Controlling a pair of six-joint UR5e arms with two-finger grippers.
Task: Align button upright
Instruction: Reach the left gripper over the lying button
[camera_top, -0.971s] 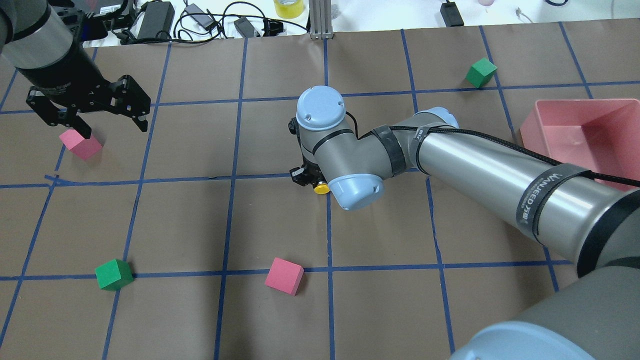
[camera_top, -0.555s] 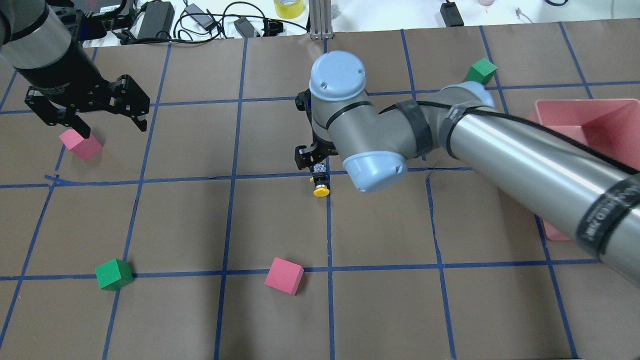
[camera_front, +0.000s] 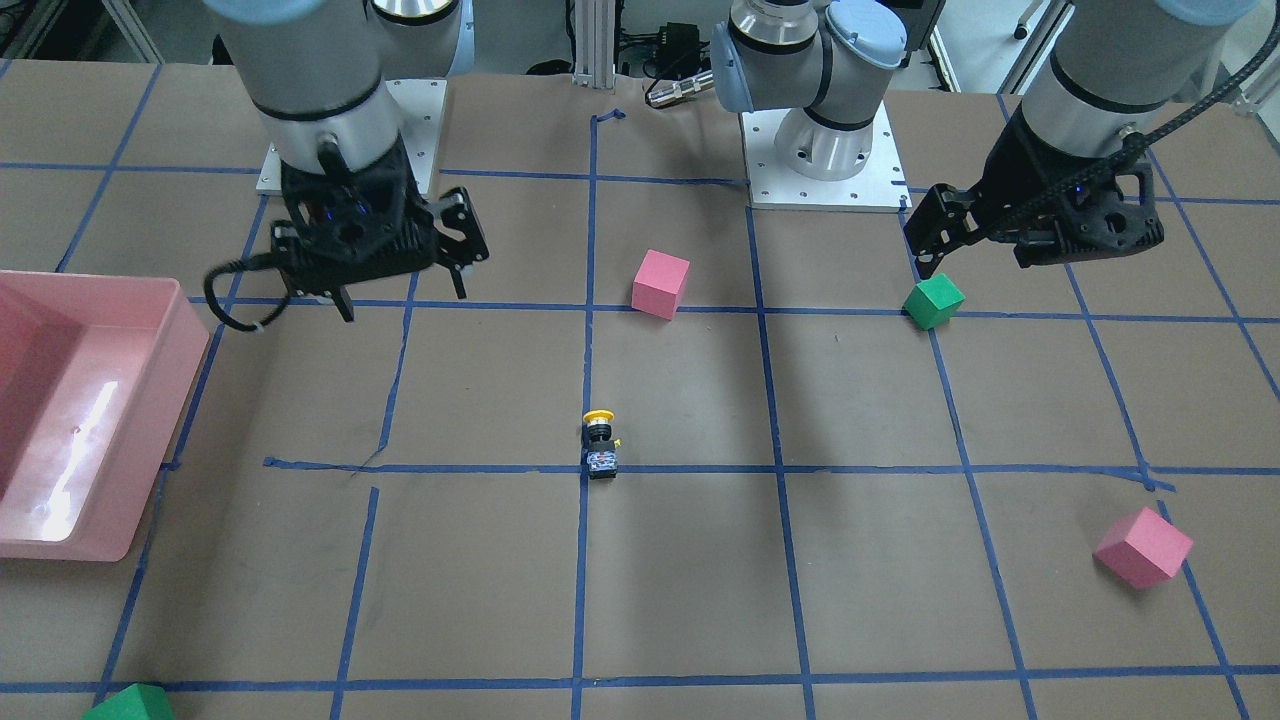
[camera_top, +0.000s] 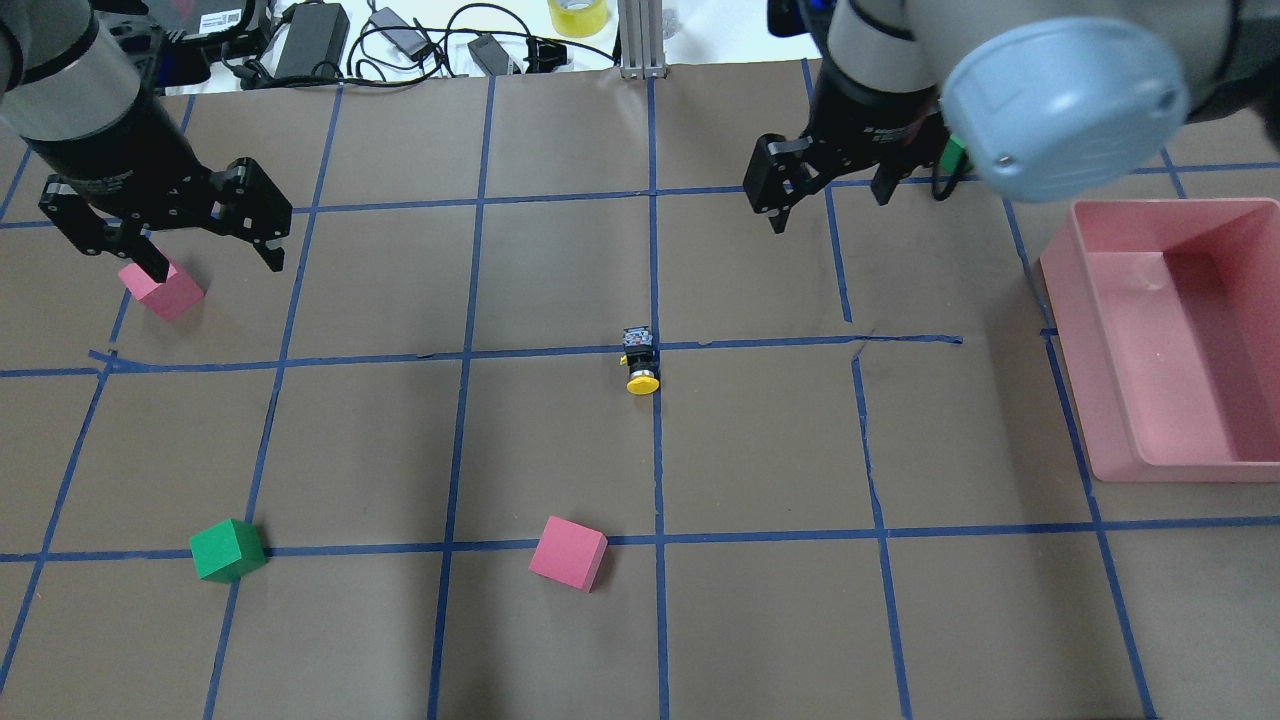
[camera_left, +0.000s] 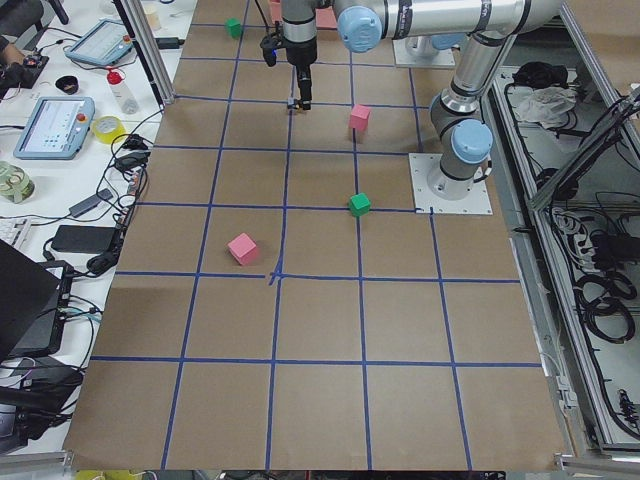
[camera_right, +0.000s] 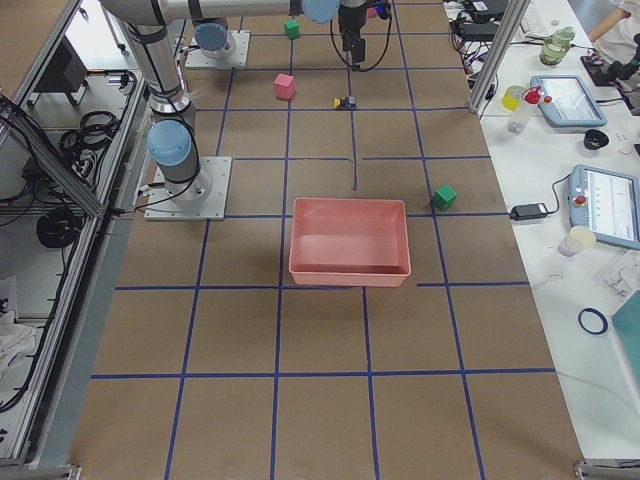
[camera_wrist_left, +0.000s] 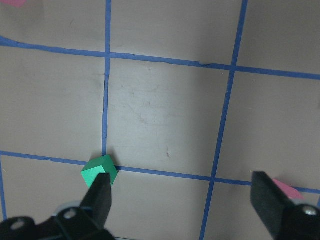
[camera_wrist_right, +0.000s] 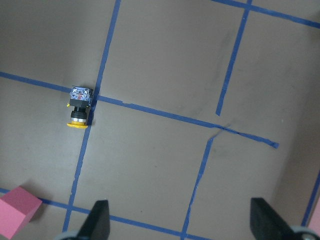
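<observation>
The button (camera_top: 640, 362) lies on its side at a blue tape crossing mid-table, yellow cap toward the robot and white/blue base away. It also shows in the front view (camera_front: 601, 445) and the right wrist view (camera_wrist_right: 80, 107). My right gripper (camera_top: 830, 205) (camera_front: 403, 298) is open and empty, raised well clear of the button, to its far right. My left gripper (camera_top: 215, 262) (camera_front: 985, 262) is open and empty, hovering at the left between the green cube and the pink cube (camera_top: 165, 288) near the robot.
A pink bin (camera_top: 1070, 330) stands at the right edge. A pink cube (camera_top: 568, 552) and a green cube (camera_top: 228, 550) sit near the robot. Another green cube (camera_top: 955, 150) is partly hidden behind the right arm. Cables and adapters lie beyond the far edge.
My right gripper, which was down at the button, has let it go and risen away to the far right. The button now lies exposed. The left arm has barely moved.
</observation>
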